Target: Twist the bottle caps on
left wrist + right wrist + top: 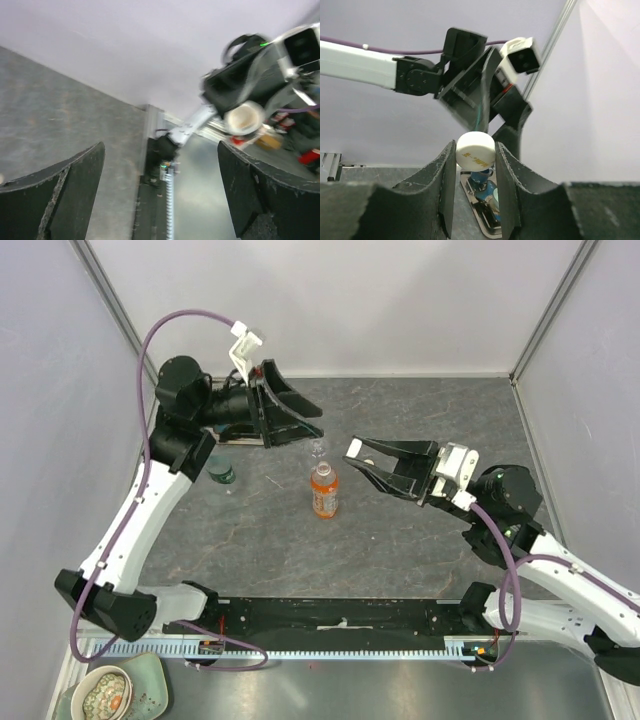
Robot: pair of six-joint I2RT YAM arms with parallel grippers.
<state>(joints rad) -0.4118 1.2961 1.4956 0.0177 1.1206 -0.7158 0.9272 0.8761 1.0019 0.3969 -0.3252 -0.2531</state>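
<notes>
White round plastic cap (476, 150) gripped by right gripper (475, 146); left gripper (160, 149) opened wide.
Orange plastic bottle (323, 495) is stood on desk (400, 540) nearby; cap's orange-yellow print unreadable.

Orange bottle (323, 495) upright mid-table; white cap (475, 151) pinched in right claw (475, 146).

A lab test cell: pale panels (340, 300) on aluminium posts (548, 305) enclose a grey table (250, 530).
</notes>
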